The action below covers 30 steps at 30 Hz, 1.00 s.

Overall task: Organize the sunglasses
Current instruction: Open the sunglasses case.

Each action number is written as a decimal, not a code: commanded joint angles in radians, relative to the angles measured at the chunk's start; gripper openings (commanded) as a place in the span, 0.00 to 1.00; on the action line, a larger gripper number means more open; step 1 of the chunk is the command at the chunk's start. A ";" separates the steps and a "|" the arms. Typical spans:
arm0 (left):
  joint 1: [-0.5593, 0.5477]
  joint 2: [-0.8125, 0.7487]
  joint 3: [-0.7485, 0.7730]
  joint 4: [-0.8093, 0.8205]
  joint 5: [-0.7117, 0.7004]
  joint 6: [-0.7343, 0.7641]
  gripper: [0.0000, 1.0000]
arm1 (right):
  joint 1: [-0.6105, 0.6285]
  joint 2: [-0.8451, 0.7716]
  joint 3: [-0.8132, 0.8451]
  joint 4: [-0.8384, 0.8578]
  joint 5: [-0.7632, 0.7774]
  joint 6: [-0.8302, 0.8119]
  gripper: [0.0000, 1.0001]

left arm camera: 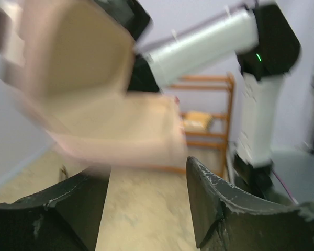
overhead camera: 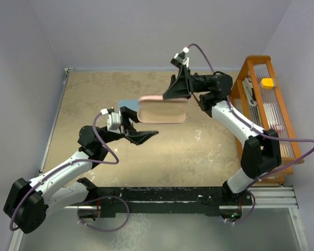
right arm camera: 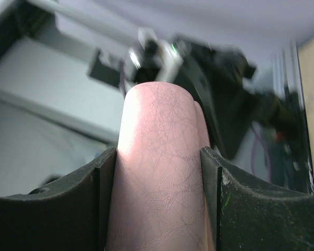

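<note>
Right tool (right arm camera: 158, 162) is clamped on the pink case (overhead camera: 163, 113), with a finger pressed to each long side in the right wrist view. The case looks raised off the worktop (overhead camera: 94, 104) and turned so its tan inside faces the left arm. That is probably to present the opening for loading while one arm steadies it.

The lid seems hinged up, with a pink edge on top and a tan cavity below. The left wrist view is blurred, so the hinge angle is unclear.

Left tool (left arm camera: 145, 175) has its fingers apart with nothing between them. It sits just short of the case's near edge, pointing toward the open side. My read is that it is either about to reach in or is free for the next pick.

A blue cloth (overhead camera: 126, 103) shows as a small corner behind the case's left end. I can't tell if it lies flat on the worktop or touches the case.

I can't make out the sunglasses for certain in any view. They are not in either tool. They are outside the case, but whether they are under it or somewhere else, I can't tell. So there is nothing to report on frame, lenses or temple arms, or on whether they are folded.

Judgement — the task hinges on confirming the sunglasses are seated in the case before the lid closes, and they are not in it yet.
</note>
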 commanded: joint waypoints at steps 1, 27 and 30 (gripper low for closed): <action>-0.009 -0.024 -0.048 -0.152 0.111 0.012 0.17 | -0.079 -0.104 0.051 0.095 0.362 0.052 0.00; -0.010 -0.038 -0.070 -0.248 -0.217 0.049 0.20 | -0.086 -0.145 -0.008 -0.640 0.279 -0.734 0.00; -0.009 -0.045 -0.070 -0.249 -0.184 0.051 0.19 | -0.094 -0.121 -0.015 -0.763 0.288 -0.861 0.00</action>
